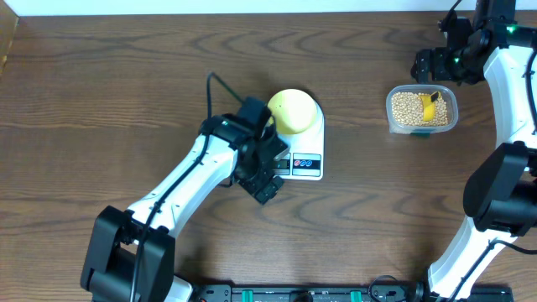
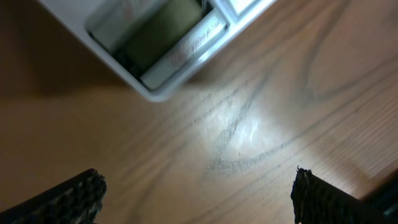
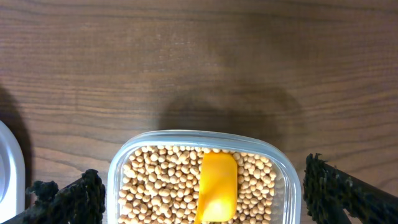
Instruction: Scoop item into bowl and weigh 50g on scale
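Observation:
The pale yellow-green bowl (image 1: 294,111) stands on the white scale (image 1: 308,159), near the table's middle. My left gripper (image 1: 267,186) hovers open over bare wood at the scale's display corner (image 2: 155,43), with nothing between its fingers (image 2: 68,200). At the back right, the tan beans (image 1: 407,107) fill a clear plastic tub (image 1: 422,127), and a yellow scoop (image 1: 430,107) lies in them. My right gripper (image 1: 435,71) hangs open just above the tub's far side. In the right wrist view the beans (image 3: 161,183) and the scoop (image 3: 217,186) lie between its fingers (image 3: 68,200), untouched.
The brown wooden table (image 1: 109,75) carries only the scale, bowl and tub. A rounded white edge (image 3: 9,168) shows at the left border of the right wrist view. The right arm's white links (image 1: 512,92) run along the table's right edge.

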